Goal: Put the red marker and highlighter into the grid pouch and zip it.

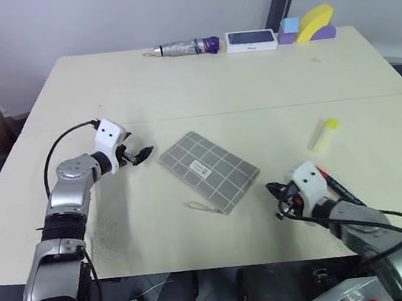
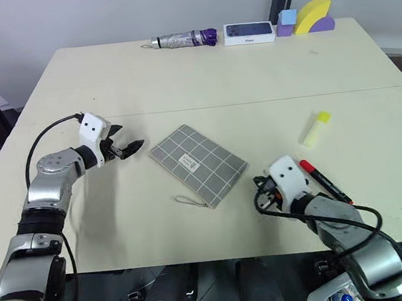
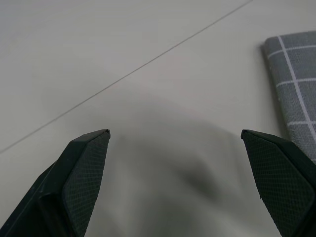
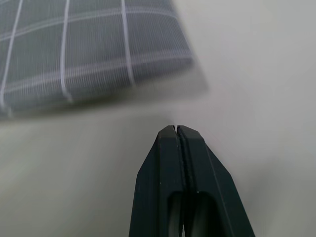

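The grid pouch [image 1: 209,170] lies flat in the middle of the table, label up, with its cord loop toward the front edge. My left gripper [image 1: 144,155] hovers just left of it, open and empty; its far finger [image 3: 276,173] is near the pouch's edge [image 3: 296,84]. My right gripper [image 1: 271,188] is shut on nothing, low over the table just right of the pouch's near corner [image 4: 94,54]. The red marker [image 1: 338,186] lies behind my right wrist, partly hidden by it. The highlighter [image 1: 325,134] rests further back on the right.
Along the table's far edge lie a folded umbrella [image 1: 186,48], a white phone box [image 1: 250,40] and some coloured blocks, among them a yellow arch [image 1: 315,22]. A seam [image 1: 254,109] runs across the tabletop.
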Robot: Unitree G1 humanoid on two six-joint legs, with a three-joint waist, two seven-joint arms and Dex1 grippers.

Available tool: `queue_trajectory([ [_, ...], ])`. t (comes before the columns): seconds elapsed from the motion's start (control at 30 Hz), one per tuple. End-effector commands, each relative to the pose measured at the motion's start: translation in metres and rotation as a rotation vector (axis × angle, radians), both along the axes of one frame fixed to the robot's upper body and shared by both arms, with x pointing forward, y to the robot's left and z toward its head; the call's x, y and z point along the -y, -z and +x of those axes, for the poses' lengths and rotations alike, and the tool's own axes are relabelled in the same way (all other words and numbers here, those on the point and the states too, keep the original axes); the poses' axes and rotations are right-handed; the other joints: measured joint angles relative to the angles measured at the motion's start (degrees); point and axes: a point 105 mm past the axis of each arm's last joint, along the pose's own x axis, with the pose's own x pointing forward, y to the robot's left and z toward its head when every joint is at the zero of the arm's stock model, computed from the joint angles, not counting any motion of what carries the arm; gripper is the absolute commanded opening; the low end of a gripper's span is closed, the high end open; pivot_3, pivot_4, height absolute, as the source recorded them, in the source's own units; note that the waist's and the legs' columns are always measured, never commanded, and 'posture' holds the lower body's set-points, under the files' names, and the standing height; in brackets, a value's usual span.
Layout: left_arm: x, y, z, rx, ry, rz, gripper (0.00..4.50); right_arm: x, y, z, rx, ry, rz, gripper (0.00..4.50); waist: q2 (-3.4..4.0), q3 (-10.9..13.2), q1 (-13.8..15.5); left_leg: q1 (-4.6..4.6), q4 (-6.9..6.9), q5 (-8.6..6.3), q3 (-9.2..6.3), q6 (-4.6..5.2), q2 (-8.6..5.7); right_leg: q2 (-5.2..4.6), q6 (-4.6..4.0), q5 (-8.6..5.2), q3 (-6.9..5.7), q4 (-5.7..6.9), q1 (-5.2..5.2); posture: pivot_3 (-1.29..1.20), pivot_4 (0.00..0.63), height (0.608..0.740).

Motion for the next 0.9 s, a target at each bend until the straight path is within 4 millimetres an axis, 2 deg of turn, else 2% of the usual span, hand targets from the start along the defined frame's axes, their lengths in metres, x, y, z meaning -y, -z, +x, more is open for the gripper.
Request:
queue_trajectory([
  [0.03, 0.0, -0.009, 0.002, 0.049, 0.06, 0.094, 4.5, -0.01, -0.009, 0.008, 0.032, 0.005, -0.014, 0.04, 0.0, 0.0, -0.01, 0.0, -0.01, 0.0, 0.0, 0.0, 0.0, 0.0, 0.0, 0.0, 0.0, 0.0, 0.0, 0.0, 0.15, 0.74],
  [0.33, 0.01, 0.005, 0.003, 0.049, 0.223, 0.275, 4.5, -0.02, -0.016, 0.035, 0.049, 0.038, -0.048, 0.04, 0.0, 0.0, -0.03, -0.02, -0.02, 0.0, 0.01, 0.0, -0.02, 0.01, 0.0, 0.0, -0.01, 0.01, -0.05, 0.0, 0.15, 0.74],
  [0.6, 0.017, 0.009, -0.001, 0.062, 0.331, 0.314, 4.5, -0.012, -0.02, 0.045, 0.061, 0.039, -0.088, 0.04, 0.0, 0.0, -0.16, -0.02, -0.01, 0.0, 0.02, 0.01, -0.04, 0.0, 0.0, 0.0, -0.01, 0.03, -0.05, 0.0, 0.15, 0.74],
  [0.9, 0.015, 0.011, -0.025, 0.06, 0.481, 0.313, 4.5, 0.002, -0.02, 0.058, 0.028, 0.03, -0.088, 0.04, 0.01, -0.01, -0.44, -0.02, -0.03, 0.0, 0.02, 0.01, -0.02, 0.02, 0.0, 0.0, -0.01, 0.06, -0.07, 0.0, 0.15, 0.74],
])
